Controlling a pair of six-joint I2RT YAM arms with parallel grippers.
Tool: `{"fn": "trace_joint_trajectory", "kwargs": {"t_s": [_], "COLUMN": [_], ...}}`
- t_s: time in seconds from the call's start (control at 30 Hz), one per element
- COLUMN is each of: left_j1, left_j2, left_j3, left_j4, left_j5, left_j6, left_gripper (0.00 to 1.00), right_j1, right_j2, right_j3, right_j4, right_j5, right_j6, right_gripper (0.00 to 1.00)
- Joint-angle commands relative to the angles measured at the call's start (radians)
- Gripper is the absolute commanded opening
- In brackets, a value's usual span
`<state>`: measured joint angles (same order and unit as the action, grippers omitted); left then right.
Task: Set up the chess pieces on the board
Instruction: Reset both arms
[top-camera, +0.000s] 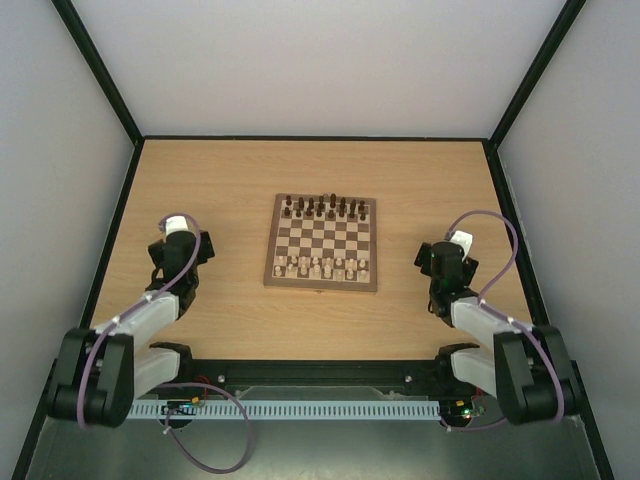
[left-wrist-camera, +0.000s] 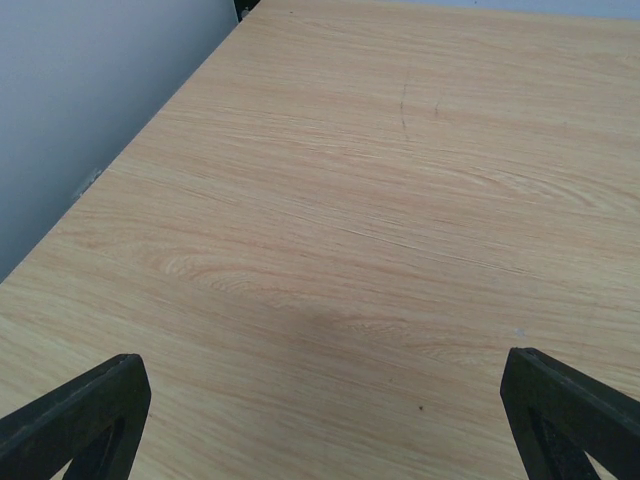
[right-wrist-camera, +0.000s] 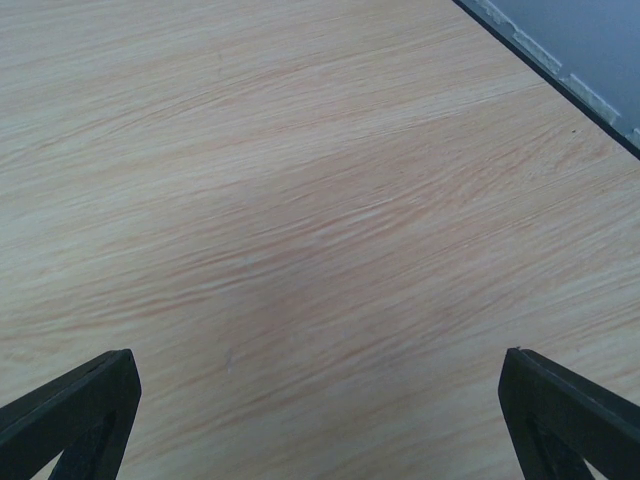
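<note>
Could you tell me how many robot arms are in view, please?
2: the left arm left of the board, the right arm right of it, neither touching it.

We see a light-wood tabletop boxed in by pale walls, with black frame bars running up the far corners. At the near edge a black rail lies beside a white slotted strip. We notice a thin dark scratch on the tabletop's left part.
</note>
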<state>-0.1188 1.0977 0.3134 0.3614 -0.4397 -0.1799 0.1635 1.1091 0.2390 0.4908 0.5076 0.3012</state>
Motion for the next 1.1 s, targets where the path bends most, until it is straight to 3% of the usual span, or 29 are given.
{"fn": "trace_joint_trajectory", "kwargs": {"t_s": [0.0,0.3,0.4,0.47,0.77,0.87,1.07], "left_j1": [0.020,0.037,0.045,0.053,0.061,0.056,0.057], "left_j2": [0.138,0.322,0.381,0.430,0.411,0.404,0.404], "left_j3": [-0.025,0.056,0.091,0.075,0.044,0.027,0.026], "left_j4": [0.305,0.496,0.536,0.639,0.666,0.682,0.691], "left_j5": [-0.012,0.051,0.078,0.118,0.151,0.155,0.218], "left_j6": [0.053,0.111,0.116,0.106,0.106,0.114,0.142], "left_gripper": [0.99,1.00,1.00,0.99,0.99,1.00,1.00], "right_j1": [-0.047,-0.066,-0.104,-0.110,-0.108,-0.107,-0.093], "right_j2": [0.133,0.337,0.368,0.377,0.369,0.411,0.408], "right_j3": [0.014,0.137,0.088,0.093,0.030,-0.041,-0.014], "right_j4": [0.312,0.403,0.539,0.538,0.644,0.818,0.757], "right_j5": [0.015,-0.006,-0.046,-0.076,-0.156,-0.233,-0.255], "right_j6": [-0.012,-0.045,-0.041,-0.052,-0.091,-0.135,-0.155], "right_gripper": [0.99,0.99,0.99,0.99,0.99,0.99,0.99]}}
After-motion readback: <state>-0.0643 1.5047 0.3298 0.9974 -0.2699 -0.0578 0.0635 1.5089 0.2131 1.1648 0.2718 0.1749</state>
